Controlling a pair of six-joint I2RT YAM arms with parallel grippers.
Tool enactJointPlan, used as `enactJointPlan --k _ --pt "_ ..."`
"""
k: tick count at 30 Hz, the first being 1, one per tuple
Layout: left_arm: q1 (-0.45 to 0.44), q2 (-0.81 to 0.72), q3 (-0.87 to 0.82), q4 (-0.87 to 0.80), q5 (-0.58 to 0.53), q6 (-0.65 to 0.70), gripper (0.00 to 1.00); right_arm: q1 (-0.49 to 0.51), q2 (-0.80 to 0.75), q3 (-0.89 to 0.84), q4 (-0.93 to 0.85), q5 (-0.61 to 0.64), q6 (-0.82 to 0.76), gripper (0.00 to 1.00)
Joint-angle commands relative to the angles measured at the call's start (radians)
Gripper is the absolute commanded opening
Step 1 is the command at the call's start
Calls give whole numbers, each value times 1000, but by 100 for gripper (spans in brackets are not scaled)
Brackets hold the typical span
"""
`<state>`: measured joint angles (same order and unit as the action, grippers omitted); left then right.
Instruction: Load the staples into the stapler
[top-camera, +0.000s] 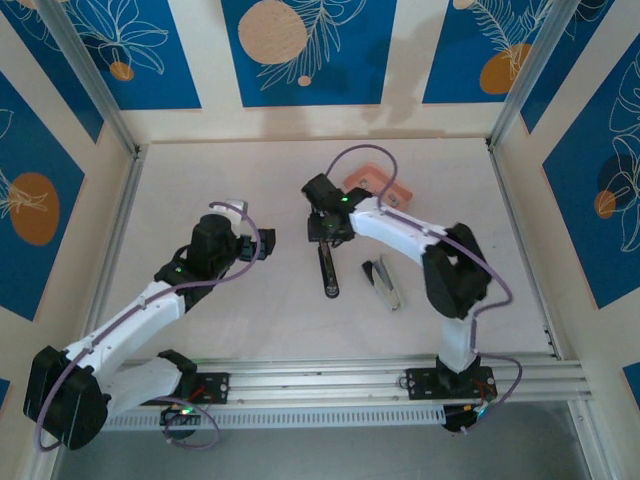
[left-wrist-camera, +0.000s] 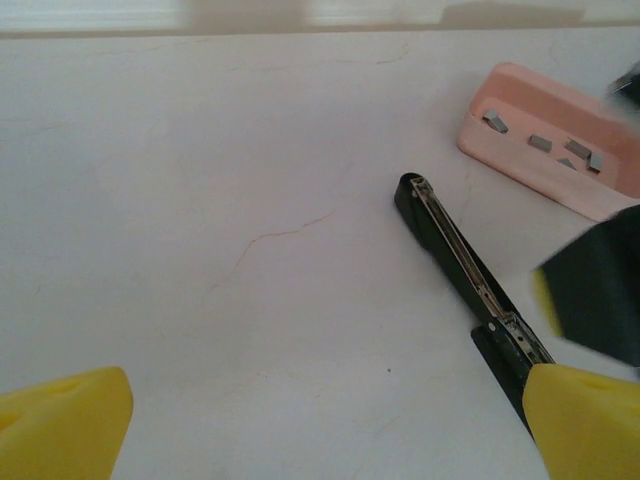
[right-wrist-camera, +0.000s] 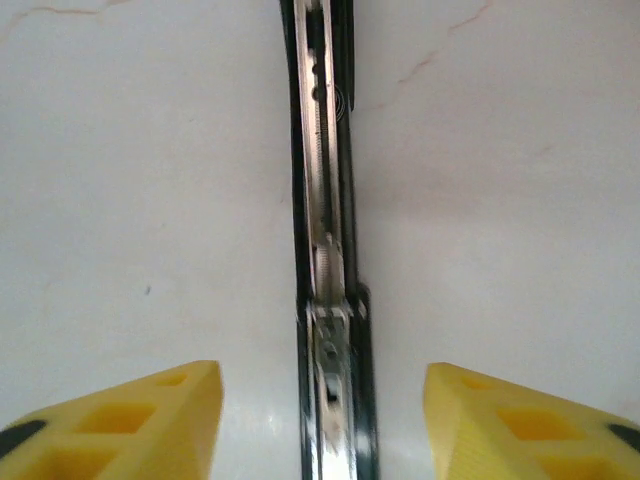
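Straddling the stapler (right-wrist-camera: 325, 230) right now: the right gripper (right-wrist-camera: 322, 405) has its yellow fingers (right-wrist-camera: 140, 420) parted, one on each side of the black body. Bare table (right-wrist-camera: 120, 200) shows in both gaps, so nothing is clamped. That wrist view looks straight along the silvery rail, which faces up. Can't tell whether any strip sits in it.

From above, the stapler lies flat mid-table, long axis running roughly far to near, with the right gripper pointing down over its far end.

Left gripper (left-wrist-camera: 325, 430): fingers spread wide, empty, hanging over bare table to the left of the stapler and well apart from it. Its camera sees the stapler lying diagonally, rail up, and the dark bulk of the right arm's gripper to the right of the stapler.

Staples (left-wrist-camera: 540, 143) are several small grey pieces lying loose and separate inside the pink tray (left-wrist-camera: 520, 170). The tray sits on the table beyond the stapler, toward the far right, near it but not touching.

One more item: a shorter black-and-silver piece (top-camera: 383, 283) lies on the table just right of the stapler, apart from it. Can't make out what it is from the overhead view.
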<state>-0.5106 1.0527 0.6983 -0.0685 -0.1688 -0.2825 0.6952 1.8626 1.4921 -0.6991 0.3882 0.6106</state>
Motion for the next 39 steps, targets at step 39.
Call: enactJointPlan --k 39 --pt "11 82 32 73 239 -2 91 -191 -166 -482 -195 -152 -198 79"
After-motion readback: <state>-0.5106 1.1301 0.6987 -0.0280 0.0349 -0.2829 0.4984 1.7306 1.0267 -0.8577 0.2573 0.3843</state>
